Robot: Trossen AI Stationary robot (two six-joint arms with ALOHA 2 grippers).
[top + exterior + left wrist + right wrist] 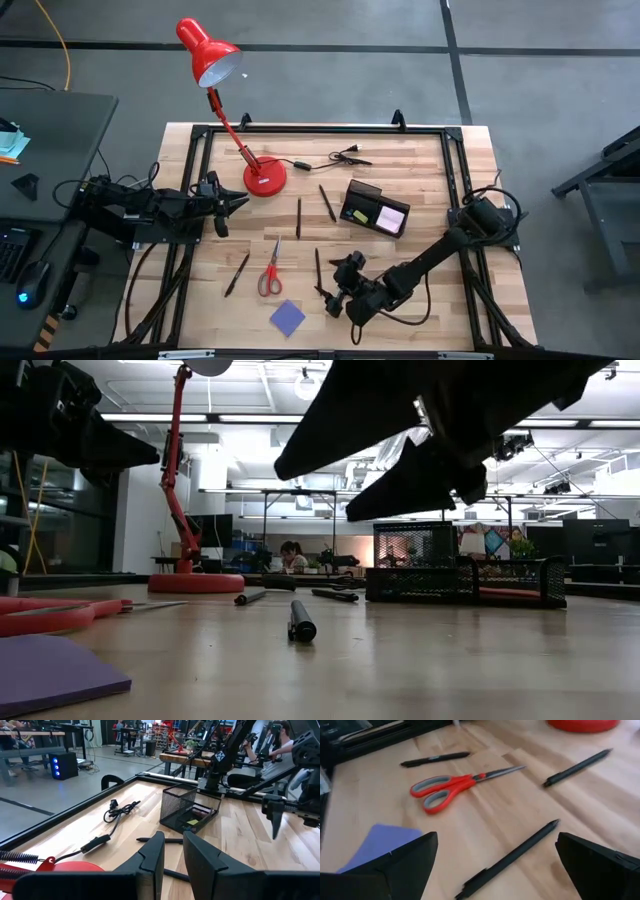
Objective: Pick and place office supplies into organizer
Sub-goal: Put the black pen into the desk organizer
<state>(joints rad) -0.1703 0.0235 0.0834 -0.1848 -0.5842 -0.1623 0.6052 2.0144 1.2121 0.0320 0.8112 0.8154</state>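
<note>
- Right gripper [335,292] hangs low over the table's near side, well short of the organizer [375,209], jaws wide apart and empty
- A pen [512,856] lies flat on the wood right between the spread fingers in the right wrist view; in my judgement it is the next pick
- That pen should be light, stiff and smooth, so it may roll or slide: better to pinch it across the barrel near the middle, fingers coming straight down
- Purple pad [288,318] lies nearest the table's front edge, left of the gripper; thin and flat, likely awkward to get under
- Scissors [270,273] lie shut just beyond the pad; the handles are probably heavier, so a hold near the pivot looks safest
- One more pen [237,273] lies left of the scissors, two others [298,217] farther on, left of the organizer
- The organizer, black mesh, already holds a pink pad [391,217] and a small yellow piece [192,822]
- Left gripper [235,201] waits far left of the organizer, beside the lamp [264,178], fingers a little apart and empty
</note>
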